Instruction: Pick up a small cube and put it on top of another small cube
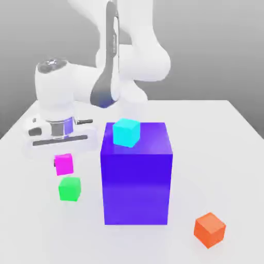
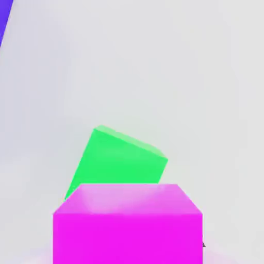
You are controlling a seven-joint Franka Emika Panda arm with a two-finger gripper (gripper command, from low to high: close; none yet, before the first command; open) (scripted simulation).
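Observation:
My gripper (image 1: pixel 64 162) is shut on the small magenta-pink cube (image 1: pixel 65 165), which hangs under the white hand at the exterior view's left. The small bright green cube (image 1: pixel 69 188) rests on the white table just below and in front of it, with a thin gap between the two. In the hand view the magenta cube (image 2: pixel 128 227) sits close to the camera, and the green cube (image 2: pixel 121 162) lies beneath it, turned at an angle and partly covered by it.
A tall blue-purple block (image 1: pixel 136 180) stands right next to the two cubes, with a cyan small cube (image 1: pixel 126 132) on its top. An orange small cube (image 1: pixel 209 230) lies near the front right. The block's corner (image 2: pixel 4 15) shows in the hand view.

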